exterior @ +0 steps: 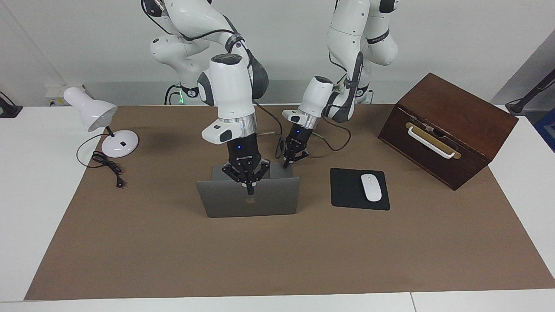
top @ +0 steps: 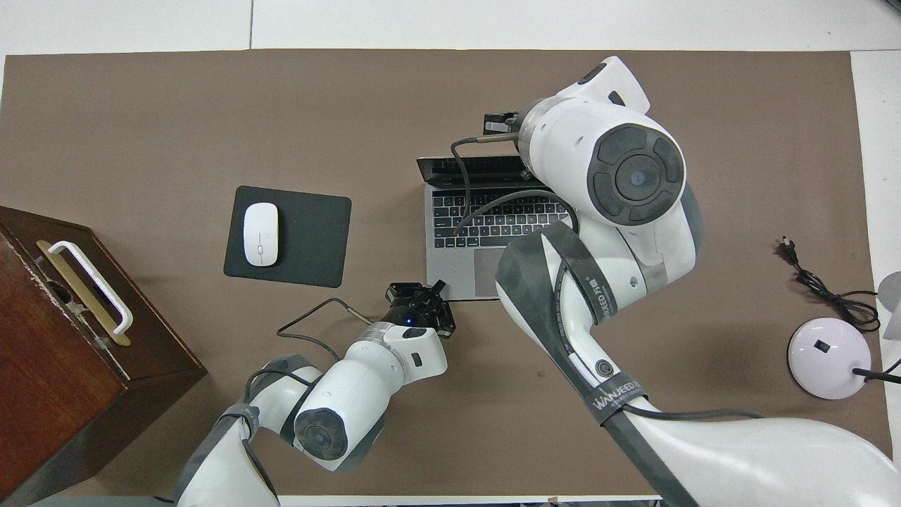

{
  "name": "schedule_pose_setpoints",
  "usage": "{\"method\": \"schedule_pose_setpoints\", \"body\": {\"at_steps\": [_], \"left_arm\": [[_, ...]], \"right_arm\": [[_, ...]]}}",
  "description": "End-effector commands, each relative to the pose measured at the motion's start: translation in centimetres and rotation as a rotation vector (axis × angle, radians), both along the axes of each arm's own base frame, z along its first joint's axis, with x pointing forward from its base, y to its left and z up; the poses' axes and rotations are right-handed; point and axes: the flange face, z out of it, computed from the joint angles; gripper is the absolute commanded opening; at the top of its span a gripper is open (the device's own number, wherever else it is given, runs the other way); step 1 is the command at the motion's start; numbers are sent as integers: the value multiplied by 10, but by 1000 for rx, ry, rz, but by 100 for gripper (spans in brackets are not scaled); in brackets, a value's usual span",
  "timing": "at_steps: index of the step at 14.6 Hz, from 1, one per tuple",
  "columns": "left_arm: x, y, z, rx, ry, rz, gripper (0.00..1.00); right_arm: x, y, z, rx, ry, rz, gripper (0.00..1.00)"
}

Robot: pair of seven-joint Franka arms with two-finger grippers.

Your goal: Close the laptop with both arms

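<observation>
The silver-grey laptop stands open on the brown mat, its lid upright and its back with the logo turned away from the robots. Its keyboard shows in the overhead view. My right gripper is shut and its tip is in the air just beyond the lid's top edge; in the overhead view the arm hides most of it. My left gripper hangs low by the base's corner nearest the robots, toward the left arm's end.
A black mouse pad with a white mouse lies beside the laptop toward the left arm's end. A brown wooden box with a white handle stands past it. A white desk lamp and its cord sit toward the right arm's end.
</observation>
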Motion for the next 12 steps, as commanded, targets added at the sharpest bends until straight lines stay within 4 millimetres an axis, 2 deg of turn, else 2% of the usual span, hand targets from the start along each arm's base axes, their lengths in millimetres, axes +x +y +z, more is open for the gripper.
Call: {"method": "schedule_pose_setpoints", "body": {"at_steps": [1, 9, 12], "left_arm": [[3, -1, -12, 20, -11, -9, 0], [8, 5, -17, 62, -34, -47, 0], [8, 7, -26, 80, -27, -55, 0]], "right_arm": [[1, -3, 2, -50, 10, 38, 0], [-5, -2, -9, -94, 77, 89, 0], [-8, -3, -10, -69, 130, 77, 0]]}}
